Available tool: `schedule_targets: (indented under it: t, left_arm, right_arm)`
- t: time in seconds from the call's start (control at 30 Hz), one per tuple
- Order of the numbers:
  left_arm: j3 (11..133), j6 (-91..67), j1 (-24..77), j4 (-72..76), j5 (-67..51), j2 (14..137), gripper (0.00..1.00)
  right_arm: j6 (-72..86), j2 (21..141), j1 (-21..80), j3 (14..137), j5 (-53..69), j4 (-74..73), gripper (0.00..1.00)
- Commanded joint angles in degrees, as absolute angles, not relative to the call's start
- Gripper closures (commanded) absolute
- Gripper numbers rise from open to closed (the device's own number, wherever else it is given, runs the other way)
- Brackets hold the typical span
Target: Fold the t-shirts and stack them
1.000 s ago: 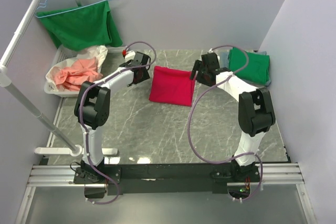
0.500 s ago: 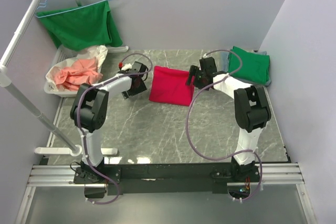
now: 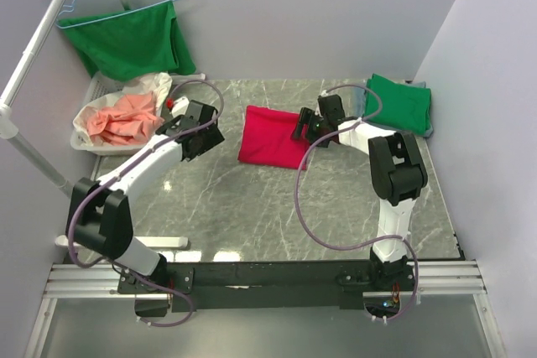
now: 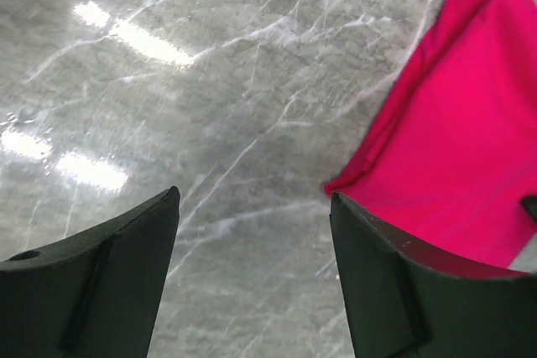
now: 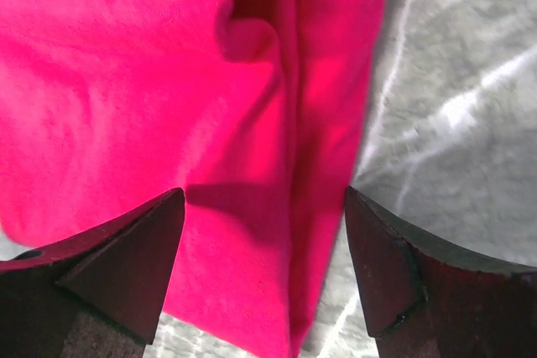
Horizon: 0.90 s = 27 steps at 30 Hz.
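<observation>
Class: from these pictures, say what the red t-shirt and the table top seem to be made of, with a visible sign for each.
Red t-shirt: soft matte knit, probably cotton; the right wrist view shows a fuzzy surface and limp folds. Table top: glossy grey marble look with white veins and glare; real stone or laminate cannot be told.

A grey marble table [image 3: 252,207] stands between pale lilac walls [image 3: 319,14].
</observation>
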<state>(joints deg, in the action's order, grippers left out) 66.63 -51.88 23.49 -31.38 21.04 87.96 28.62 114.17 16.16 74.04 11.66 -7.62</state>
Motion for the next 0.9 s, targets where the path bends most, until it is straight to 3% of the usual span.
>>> schedule_targets:
  t: [0.0, 0.1, 0.23, 0.4, 0.43, 0.53, 0.87]
  left_arm:
    - [65.57, -53.26, 23.73, -32.34, 21.44, 83.15, 0.22]
    - [66.09, -52.74, 23.73, -33.13, 21.27, 81.92, 0.22]
    - [66.80, -52.47, 23.73, -34.28, 21.44, 80.51, 0.22]
    - [66.62, -52.12, 23.73, -34.54, 21.62, 78.93, 0.21]
    - [66.53, -52.03, 23.73, -34.54, 21.62, 78.66, 0.21]
    - [66.53, -51.94, 23.73, -34.98, 21.88, 78.31, 0.21]
    - [66.62, -51.68, 23.73, -34.98, 21.27, 78.57, 0.21]
  right_arm:
    - [31.63, 117.24, 15.38, 74.71, 16.34, -5.72, 0.18]
    - [32.43, 118.47, 15.38, 75.06, 17.84, -5.71, 0.26]
    - [32.26, 119.62, 15.29, 75.93, 19.59, -6.24, 0.50]
    - [31.73, 121.46, 15.21, 77.95, 22.14, -7.91, 0.69]
    - [31.55, 121.55, 15.21, 78.22, 22.32, -8.17, 0.80]
    - [31.20, 121.03, 15.29, 78.57, 20.66, -9.49, 1.00]
    - [25.49, 114.79, 13.28, 84.89, 4.42, -23.00, 1.00]
